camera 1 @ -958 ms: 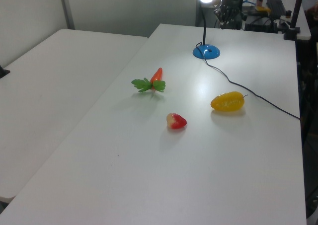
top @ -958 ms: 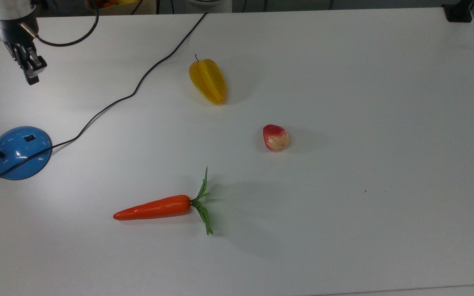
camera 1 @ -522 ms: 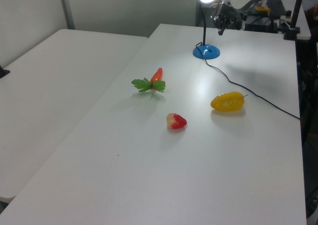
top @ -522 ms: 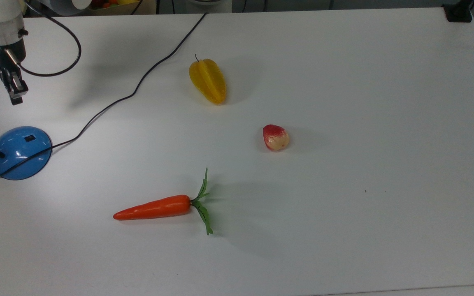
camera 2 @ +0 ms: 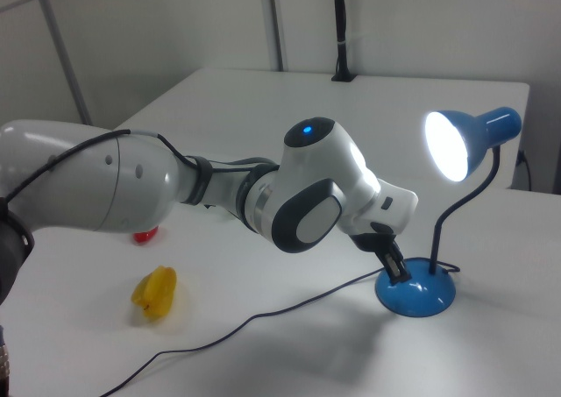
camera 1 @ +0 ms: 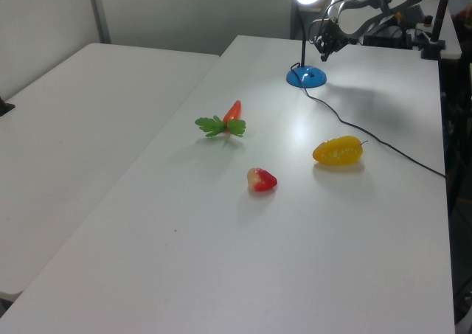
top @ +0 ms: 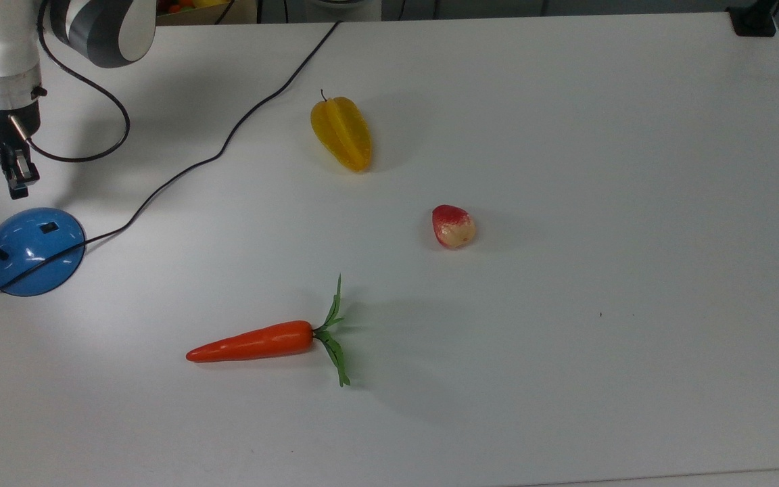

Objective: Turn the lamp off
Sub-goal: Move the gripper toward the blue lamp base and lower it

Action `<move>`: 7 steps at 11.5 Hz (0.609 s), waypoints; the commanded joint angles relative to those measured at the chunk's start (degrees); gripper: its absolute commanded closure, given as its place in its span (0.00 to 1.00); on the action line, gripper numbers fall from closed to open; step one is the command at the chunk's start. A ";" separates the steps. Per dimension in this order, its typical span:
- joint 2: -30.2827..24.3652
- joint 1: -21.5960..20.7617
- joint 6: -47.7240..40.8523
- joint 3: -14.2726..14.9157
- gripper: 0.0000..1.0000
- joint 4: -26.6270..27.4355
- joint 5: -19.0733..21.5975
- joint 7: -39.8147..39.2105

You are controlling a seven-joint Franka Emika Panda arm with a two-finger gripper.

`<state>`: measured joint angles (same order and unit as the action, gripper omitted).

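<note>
While the lamp is shining, this is how things are sitting:

Hand: the hand (top: 16, 181) is hanging over the bench, pointing down, just above the top edge of the blue base in the top view. In the right view the hand (camera 2: 396, 267) is sitting right over the base.
Fingers: they are looking pressed together, with nothing between them.
Lamp: the lamp (camera 2: 419, 294) is standing at the top view's left edge of the bench. Its blue base (top: 32, 250) is carrying a small black switch (top: 49, 228), and its head (camera 2: 462, 142) is glowing bright.
Cord: the black cord (top: 227, 141) is running from the base up and away across the bench.
Starfruit: the yellow starfruit (top: 341, 132) is lying near the cord, well apart from the lamp.
Carrot: the orange carrot (top: 254, 342) is lying lower in the top view, leaves pointing right.
Strawberry: the red strawberry (top: 453, 226) is sitting between them, farther right.
Bench: the white bench (top: 599, 203) is holding all of it.
</note>
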<state>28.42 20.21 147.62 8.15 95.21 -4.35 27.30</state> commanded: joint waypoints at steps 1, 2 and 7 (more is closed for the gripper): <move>1.37 -0.70 1.78 0.38 1.00 -0.55 -2.06 3.19; 1.46 -0.79 3.01 0.38 1.00 -0.55 -2.50 3.64; 2.69 -2.02 4.52 0.38 1.00 -0.55 -2.85 3.73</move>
<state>30.49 19.23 150.69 8.02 95.07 -5.65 28.98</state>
